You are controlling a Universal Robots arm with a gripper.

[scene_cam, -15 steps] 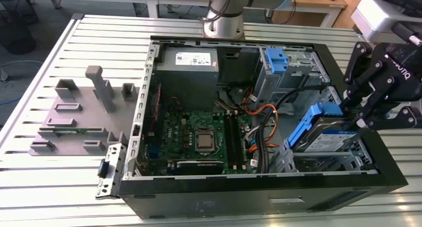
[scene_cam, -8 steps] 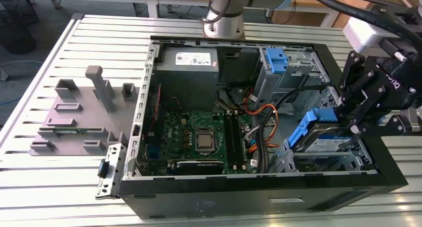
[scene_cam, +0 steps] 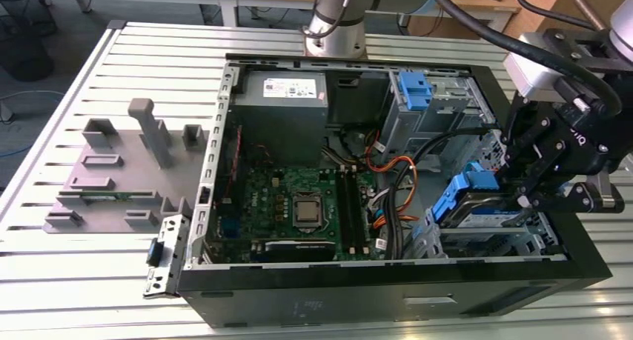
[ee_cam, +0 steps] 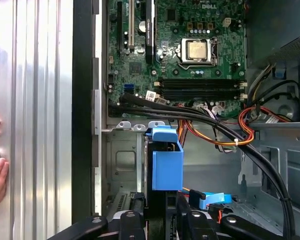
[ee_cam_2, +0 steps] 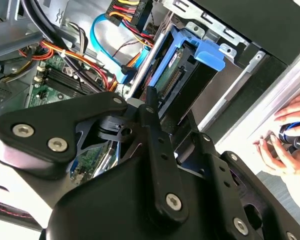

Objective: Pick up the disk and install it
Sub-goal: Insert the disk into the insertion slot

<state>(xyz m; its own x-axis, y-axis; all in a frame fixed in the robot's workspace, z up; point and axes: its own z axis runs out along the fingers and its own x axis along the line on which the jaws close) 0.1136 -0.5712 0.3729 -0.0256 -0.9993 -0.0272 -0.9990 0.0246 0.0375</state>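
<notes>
black multi-link pincer [ee_cam: 160,212]: clamped on flat silver-grey disk with blue plastic carrier rails [ee_cam: 167,165]. disk stands edge-on at the metal drive bay [scene_cam: 494,240], in the open black computer case [scene_cam: 396,299], at the exterior view's right. case rests on slatted aluminium surface [scene_cam: 89,281].

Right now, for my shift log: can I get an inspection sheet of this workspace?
Surface: slotted metal table, open computer case on it.
Job's things: disk, blue-railed, at the drive bay.
Clutter: grey fixture plate beside the case.
Grippers: end effector closed on the disk.
Cables: orange and black wires over the motherboard.
Surroundings: a person's hand near the case.
</notes>
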